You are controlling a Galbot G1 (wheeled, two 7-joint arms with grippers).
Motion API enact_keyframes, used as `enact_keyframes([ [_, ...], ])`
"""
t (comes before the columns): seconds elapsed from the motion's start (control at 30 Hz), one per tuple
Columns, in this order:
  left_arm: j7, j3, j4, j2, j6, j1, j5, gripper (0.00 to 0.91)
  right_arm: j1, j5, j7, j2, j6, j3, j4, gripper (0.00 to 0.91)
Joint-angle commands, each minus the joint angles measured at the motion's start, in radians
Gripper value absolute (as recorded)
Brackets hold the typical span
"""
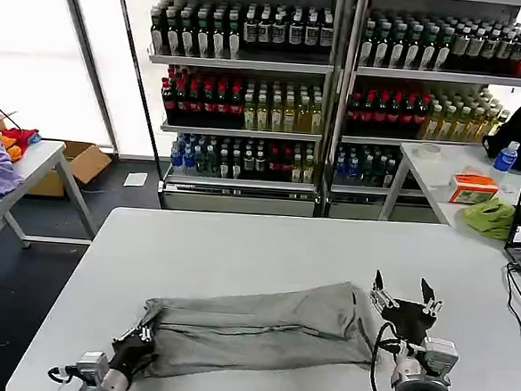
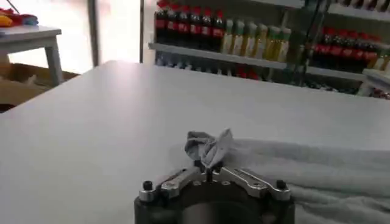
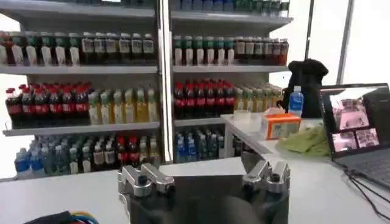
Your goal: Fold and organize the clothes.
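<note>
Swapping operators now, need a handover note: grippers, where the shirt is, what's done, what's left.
Left gripper: shut on the grey T-shirt, pinching a bunched bit of cloth at its left end, low at the white table's near edge.
Right gripper: open, holding nothing, just off the shirt's right end.
Shirt: lies as a long, wrinkled band across the table's near side.
Done: narrowed lengthwise, roughly.
Left: probably fold it across into a compact stack, smooth it and place it.

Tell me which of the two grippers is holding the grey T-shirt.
The left gripper is: it is shut on the near-left end of the grey T-shirt. The right gripper stands open above the table, just past the shirt's right end.
</note>
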Motion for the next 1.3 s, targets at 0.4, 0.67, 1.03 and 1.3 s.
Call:
enact_keyframes([
  [0.4,0.054,-0.517,0.29,0.513,-0.006,-0.086,-0.124,0.0,0.071,0.017,0.017,0.003,-0.021,-0.026,-0.032,0.907],
  [0.67,0.011,-0.272,0.017,0.315,0.061,-0.078,-0.096,0.0,0.044,0.015,0.021,0.016,-0.021,-0.013,-0.024,0.907],
  [1.03,-0.128,0.135,-0.206,0.12,0.162,-0.119,-0.139,0.0,-0.072,0.016,0.021,0.037,-0.004,0.064,0.022,0.907],
  [1.3,-0.139,0.262,-0.125,0.074,0.177,-0.207,-0.088,0.0,-0.144,0.016,0.018,0.053,0.008,0.098,0.061,0.907],
])
